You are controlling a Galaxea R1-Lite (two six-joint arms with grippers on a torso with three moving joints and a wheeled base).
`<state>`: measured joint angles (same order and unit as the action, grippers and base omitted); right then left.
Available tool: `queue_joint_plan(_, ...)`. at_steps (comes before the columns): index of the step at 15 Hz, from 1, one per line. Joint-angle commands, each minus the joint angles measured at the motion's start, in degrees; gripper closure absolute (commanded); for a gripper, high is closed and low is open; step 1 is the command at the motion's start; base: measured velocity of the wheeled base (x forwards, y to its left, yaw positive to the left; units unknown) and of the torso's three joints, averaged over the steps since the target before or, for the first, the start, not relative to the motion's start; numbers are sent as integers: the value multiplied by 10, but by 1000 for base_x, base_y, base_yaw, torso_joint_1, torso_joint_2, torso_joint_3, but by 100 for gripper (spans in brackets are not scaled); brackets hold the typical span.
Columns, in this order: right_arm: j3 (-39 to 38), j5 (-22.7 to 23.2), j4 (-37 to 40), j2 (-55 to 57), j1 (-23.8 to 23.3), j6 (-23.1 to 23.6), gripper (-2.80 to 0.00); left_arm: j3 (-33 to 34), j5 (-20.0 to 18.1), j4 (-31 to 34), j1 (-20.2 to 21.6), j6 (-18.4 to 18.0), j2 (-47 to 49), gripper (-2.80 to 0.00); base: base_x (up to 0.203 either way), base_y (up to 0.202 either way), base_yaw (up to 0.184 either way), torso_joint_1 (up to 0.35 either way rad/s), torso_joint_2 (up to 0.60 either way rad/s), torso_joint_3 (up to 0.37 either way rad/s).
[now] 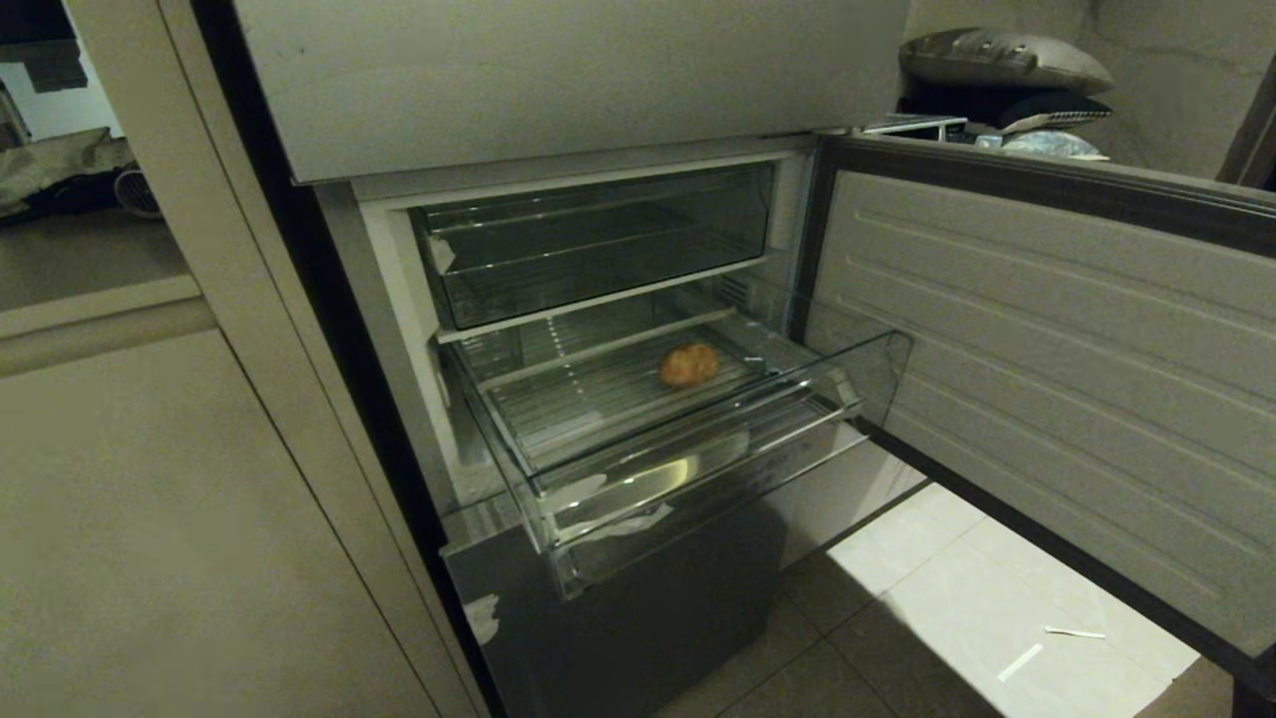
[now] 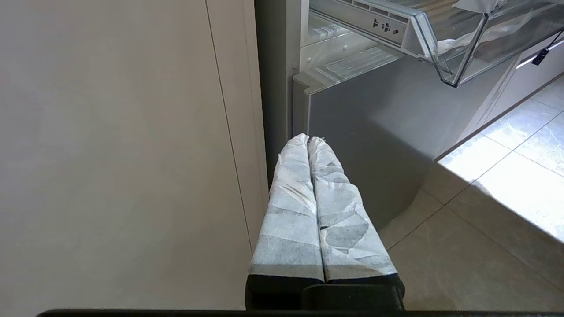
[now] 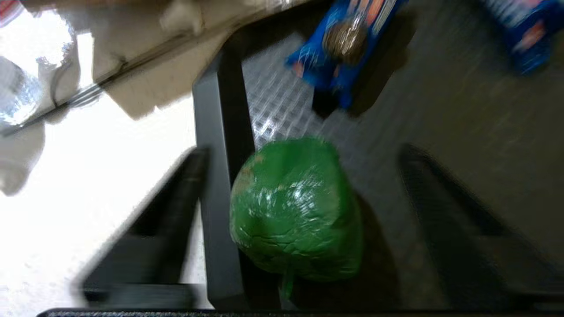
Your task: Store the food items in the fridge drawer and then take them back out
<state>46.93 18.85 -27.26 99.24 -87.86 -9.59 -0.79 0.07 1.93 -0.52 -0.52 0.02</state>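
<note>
A: Where is the right tool [image 3: 299, 193], and why is it spread so wide?

B: It is out of the head view. Its own camera shows the two dark fingers [image 3: 167, 215] parted, with a green wrapped lump [image 3: 297, 209] between them but touching neither. The spread looks like clearance for a bulky, rounded thing, so it is released, not gripping.

A: What does the lump sit on?

B: A dark tray [image 3: 462, 114], hard against the tray's raised rim [image 3: 218, 185] on its nine o'clock side in that view. A blue snack packet [image 3: 348, 39] lies beyond it at about twelve o'clock, a second blue packet [image 3: 528, 31] at about two. Probably this is the supply spot for the food.

A: And the left tool [image 2: 308, 141]?

B: Clenched, its taped fingers pressed together, parked low beside the grey fridge front [image 2: 365, 132], out of the way.

A: Where is the task's food?

B: One tan-brown roll [image 1: 689, 365] lies on the ribbed floor of the clear drawer [image 1: 558, 494], at about two o'clock of the middle. The drawer stands pulled out and the fridge door [image 1: 1047, 369] swung wide at three o'clock, likely so more items can drop in from above.
</note>
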Motion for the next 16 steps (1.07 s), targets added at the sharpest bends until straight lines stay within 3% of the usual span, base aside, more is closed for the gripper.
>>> queue_joint_plan(1,-1,1,0,-53,-7,-1,0,0,0,0,0,0,0,0,0,0,0,0,0,0)
queue_joint_plan(6,-78,27,-3,-215,-1,6,0,0,0,0,0,0,0,0,0,0,0,0,0,0)
queue_joint_plan(12,-230,45,-6,-440,132,53,0,0,0,0,0,0,0,0,0,0,0,0,0,0)
queue_joint_plan(16,-304,25,-7,-583,274,66,0,0,0,0,0,0,0,0,0,0,0,0,0,0)
